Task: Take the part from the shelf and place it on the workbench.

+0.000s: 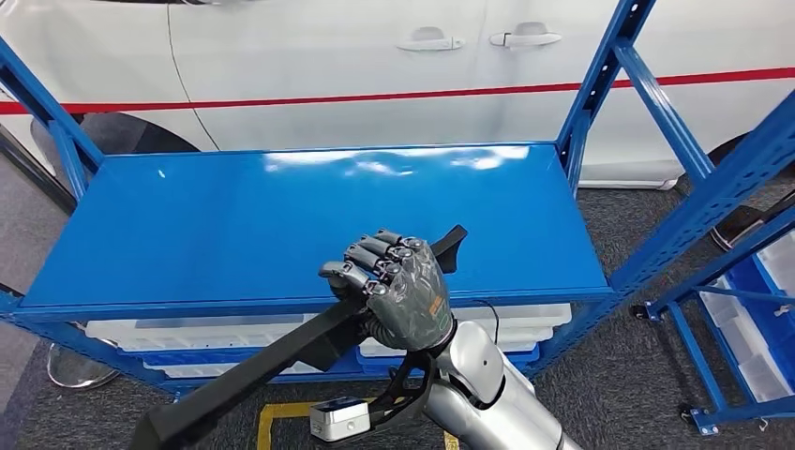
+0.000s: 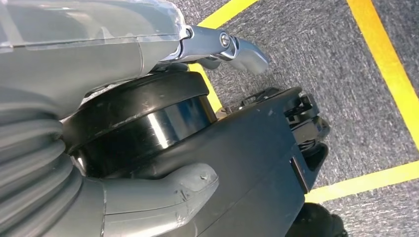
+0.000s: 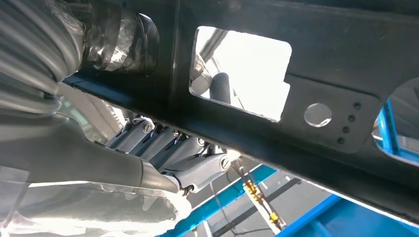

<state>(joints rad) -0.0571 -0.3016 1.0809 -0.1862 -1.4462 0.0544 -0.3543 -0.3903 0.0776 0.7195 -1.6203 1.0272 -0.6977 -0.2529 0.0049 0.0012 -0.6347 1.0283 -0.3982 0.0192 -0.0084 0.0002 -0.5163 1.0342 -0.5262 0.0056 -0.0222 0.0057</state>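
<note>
Top of the blue shelf (image 1: 281, 225) is wide open, loads of room to pass over it. Blue uprights (image 1: 600, 80) box in the right side, white car (image 1: 375, 66) sits right behind. The long black part (image 1: 272, 361) juts out across the front edge.

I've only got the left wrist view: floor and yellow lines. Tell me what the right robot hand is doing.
Observer: In the head view, the right robot hand grips a long black part.
Operator: Give me where the part sits.
Observer: Its far end reaches over the blue shelf board. The near end sticks out past the front edge, toward the robot.
Operator: Describe the part up close.
Observer: The right wrist view shows a rectangular cutout and a round hole in it.
</note>
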